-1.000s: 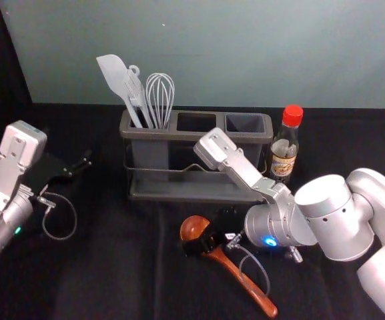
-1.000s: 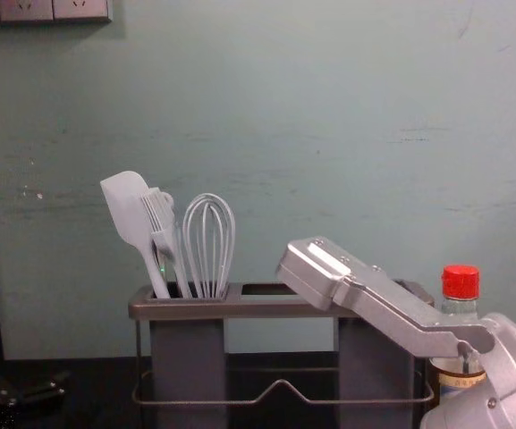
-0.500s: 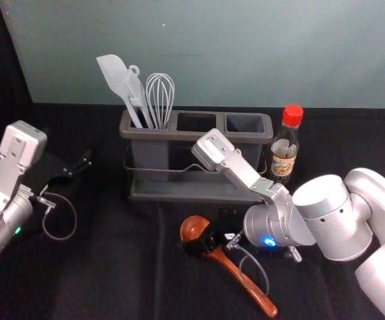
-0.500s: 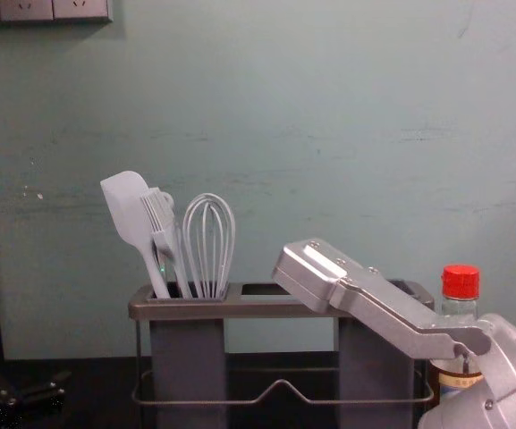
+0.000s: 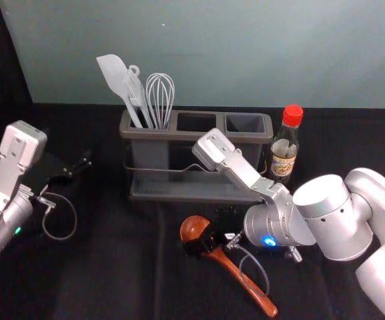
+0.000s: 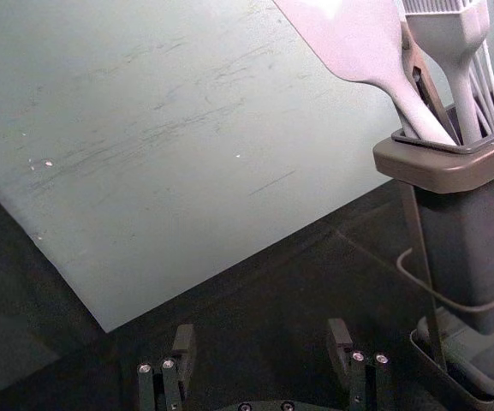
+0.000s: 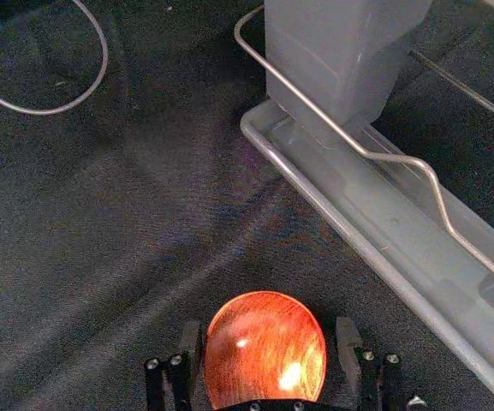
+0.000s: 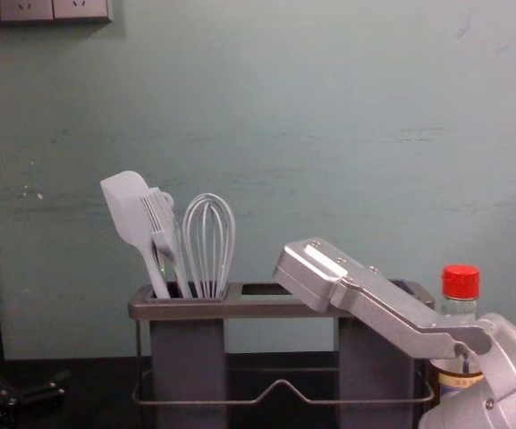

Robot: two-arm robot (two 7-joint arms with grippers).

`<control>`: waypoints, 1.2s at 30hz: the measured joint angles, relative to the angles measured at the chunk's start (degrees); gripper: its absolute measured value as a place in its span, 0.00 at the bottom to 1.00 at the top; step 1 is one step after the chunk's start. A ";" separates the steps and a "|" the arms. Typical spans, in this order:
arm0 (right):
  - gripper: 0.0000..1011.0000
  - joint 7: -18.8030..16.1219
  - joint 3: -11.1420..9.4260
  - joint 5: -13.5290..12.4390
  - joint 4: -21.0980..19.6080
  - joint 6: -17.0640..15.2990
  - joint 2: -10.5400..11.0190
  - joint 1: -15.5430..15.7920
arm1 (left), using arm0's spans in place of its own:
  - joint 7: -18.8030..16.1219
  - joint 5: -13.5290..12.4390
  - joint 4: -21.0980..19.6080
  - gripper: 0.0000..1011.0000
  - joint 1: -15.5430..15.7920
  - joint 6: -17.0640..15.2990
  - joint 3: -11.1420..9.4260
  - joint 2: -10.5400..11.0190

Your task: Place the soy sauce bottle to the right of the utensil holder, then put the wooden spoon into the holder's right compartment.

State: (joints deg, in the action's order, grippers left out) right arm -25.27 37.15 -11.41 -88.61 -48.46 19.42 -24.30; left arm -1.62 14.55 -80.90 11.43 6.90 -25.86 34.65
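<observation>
Wooden spoon (image 5: 250,285), partly hidden by right tool (image 5: 209,235), spread around it; left tool (image 5: 80,167), spread, left of holder (image 5: 169,135).

You've got glossy red-brown grain on the round-bowled wooden spoon (image 5: 245,283), dark gray with brownish rim on the rectangular utensil holder (image 5: 179,135), red cap and yellow-cream printed label on the clear, slim soy sauce bottle (image 5: 283,148).

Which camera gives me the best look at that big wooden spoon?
The head view: it shows the wooden spoon from bowl to handle end, partly covered at the neck. The right wrist view shows the bowl close up, between the open fingers of the right gripper.
</observation>
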 joint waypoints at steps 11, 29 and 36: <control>0.94 0.02 0.00 -0.10 -0.06 0.00 0.03 0.00 | 0.00 0.00 0.00 0.99 0.00 0.00 0.00 0.00; 0.83 0.02 -0.40 -0.10 -0.40 0.64 0.08 0.41 | 0.00 0.00 0.00 0.99 0.00 0.01 0.00 0.00; 0.83 0.50 -4.46 -0.79 -5.23 6.85 0.50 3.98 | 0.00 0.00 0.00 0.99 0.00 0.01 0.00 0.00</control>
State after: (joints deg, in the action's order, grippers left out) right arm -24.77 32.69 -12.19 -93.84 -41.62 19.92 -20.31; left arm -1.62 14.55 -80.90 11.43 6.91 -25.86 34.64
